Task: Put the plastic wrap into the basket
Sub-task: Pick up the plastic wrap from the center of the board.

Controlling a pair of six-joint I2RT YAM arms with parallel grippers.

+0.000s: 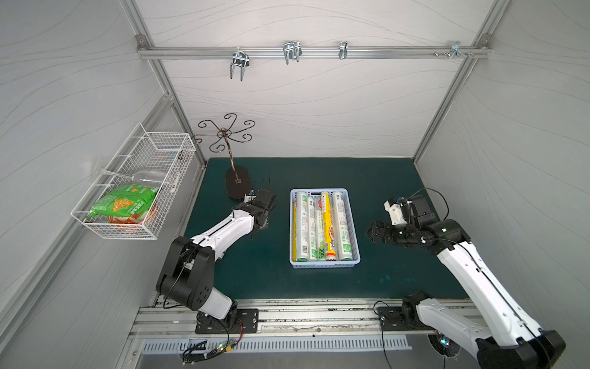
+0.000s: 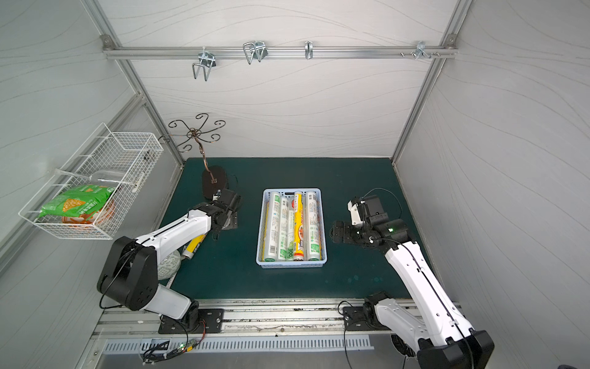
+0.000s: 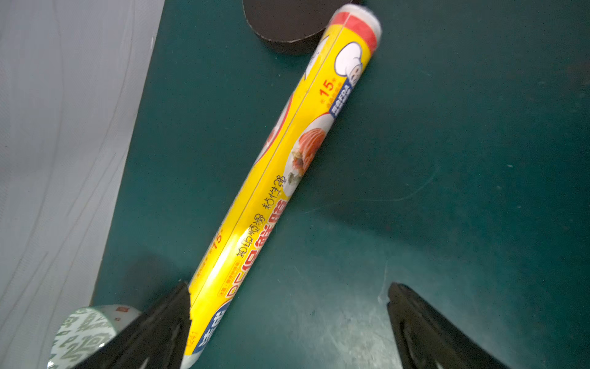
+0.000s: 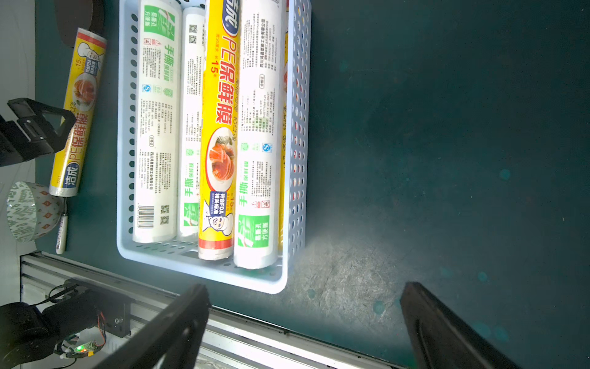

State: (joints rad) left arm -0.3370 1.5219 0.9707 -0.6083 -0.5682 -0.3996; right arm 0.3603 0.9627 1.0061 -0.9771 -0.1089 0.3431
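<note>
Beside the left arm (image 1: pixel 223 230) on the green mat (image 3: pixel 447 159), apart from the basket (image 1: pixel 325 264) holding the other rolls (image 1: pixel 329 223), one yellow plastic wrap roll (image 3: pixel 281 179) lies beneath the wide-open, empty left gripper (image 3: pixel 289 287), probably light, stiff and slick, best pinched mid-length; the right gripper (image 4: pixel 306 287) gapes empty too.

We see both top views bright and evenly lit from overhead, with soft shadows. The aluminium frame (image 1: pixel 314 52) looks straight. In the left wrist view, glare streaks the yellow roll (image 3: pixel 223 255), and the left gripper (image 3: pixel 289 286) shows blurred fingers (image 3: pixel 153 332).
</note>
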